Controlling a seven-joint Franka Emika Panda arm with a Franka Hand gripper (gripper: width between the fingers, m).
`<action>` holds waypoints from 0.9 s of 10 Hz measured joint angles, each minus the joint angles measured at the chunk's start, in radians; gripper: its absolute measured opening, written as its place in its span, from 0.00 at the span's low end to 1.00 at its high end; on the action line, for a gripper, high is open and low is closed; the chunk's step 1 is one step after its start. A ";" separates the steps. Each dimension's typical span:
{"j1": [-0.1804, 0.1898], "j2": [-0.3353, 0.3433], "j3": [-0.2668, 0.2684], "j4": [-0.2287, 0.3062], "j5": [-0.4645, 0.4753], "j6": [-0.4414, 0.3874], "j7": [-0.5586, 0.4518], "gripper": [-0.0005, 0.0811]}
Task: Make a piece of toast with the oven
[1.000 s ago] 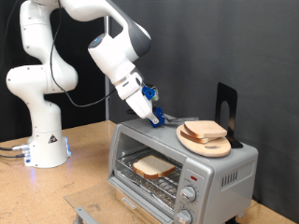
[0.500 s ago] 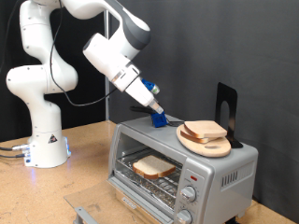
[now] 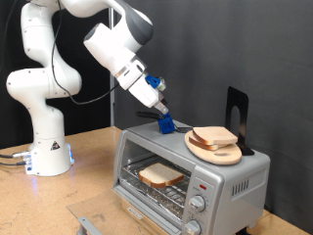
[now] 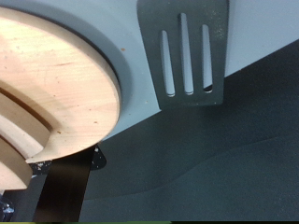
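Note:
The oven (image 3: 235, 181) is a small silver box at the exterior view's lower right. One piece of toast (image 3: 159, 174), pale with a tan crust, lies on the rack inside it. Two more slices rest stacked on a round wooden plate (image 3: 221, 154) on top of the oven. My gripper (image 3: 163, 117) hangs over the oven's top, left of the plate, with a small blue piece just below its open fingers. The wrist view shows the plate (image 4: 56, 84), the oven's top (image 4: 131, 65) and a slotted metal blade (image 4: 184, 51), but no fingers.
A black stand (image 3: 237, 108) rises behind the plate on the oven's top. Two round knobs (image 3: 199, 204) sit on the oven's front, right of the window. The robot's white base (image 3: 47, 152) stands on the wooden table at the exterior view's left.
The hand and forearm have lifted slightly. The blue piece stays in about the same spot on the oven. All three slices are unmoved.

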 joint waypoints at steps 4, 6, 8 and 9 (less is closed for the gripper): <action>-0.025 -0.084 -0.183 -0.045 -0.070 -0.250 -0.030 1.00; -0.060 -0.131 -0.267 -0.065 -0.171 -0.365 -0.030 1.00; -0.099 -0.171 -0.346 -0.083 -0.280 -0.480 -0.046 1.00; -0.117 -0.190 -0.387 -0.092 -0.324 -0.530 -0.070 1.00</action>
